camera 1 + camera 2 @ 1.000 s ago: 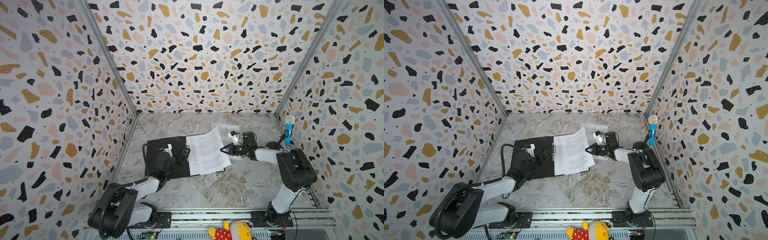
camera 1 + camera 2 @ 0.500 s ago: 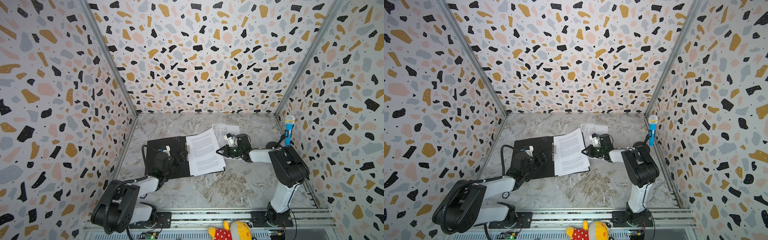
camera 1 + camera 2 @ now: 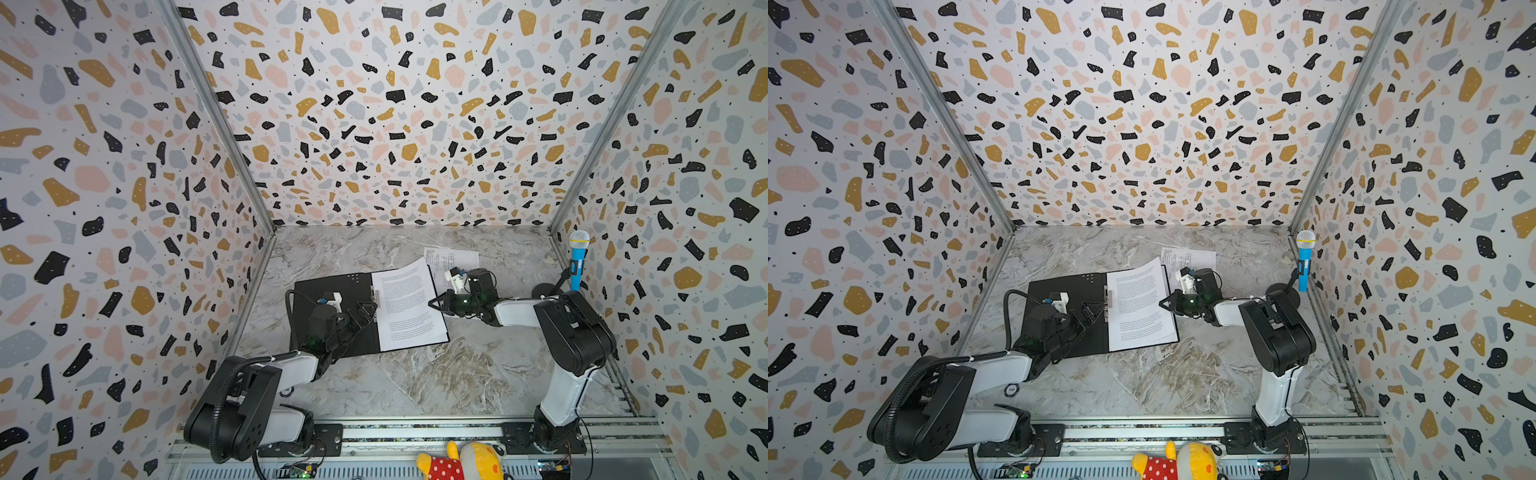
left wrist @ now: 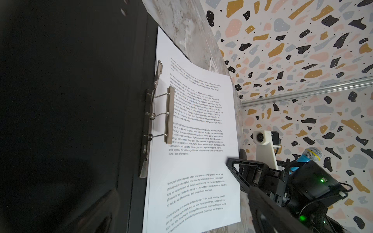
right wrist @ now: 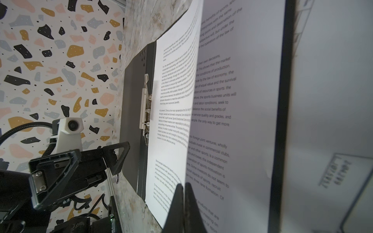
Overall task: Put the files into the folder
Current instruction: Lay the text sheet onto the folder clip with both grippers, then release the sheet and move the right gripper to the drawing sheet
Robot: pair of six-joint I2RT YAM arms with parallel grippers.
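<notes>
The folder (image 3: 332, 286) lies open on the marble table, black inside up, with its metal spine clip (image 4: 159, 119) in the middle. Two files with dense print (image 3: 407, 307) lie on its right half. My right gripper (image 3: 433, 301) is shut on the right edge of the upper sheet (image 5: 173, 113), which curls up off the sheet below (image 5: 232, 121). My left gripper (image 3: 365, 311) hangs open over the folder's left half, close to the clip, with nothing in it. A third file with line drawings (image 3: 453, 257) lies on the table behind the right gripper.
A blue toy microphone (image 3: 578, 259) stands on a stand at the back right, by the right wall. A plush toy (image 3: 461, 461) sits on the front rail. Patterned walls close in the table on three sides.
My right gripper has carried the upper sheet's edge a little left, toward the spine, and the sheet now lies lower over the folder's right half. The left gripper has barely moved.
</notes>
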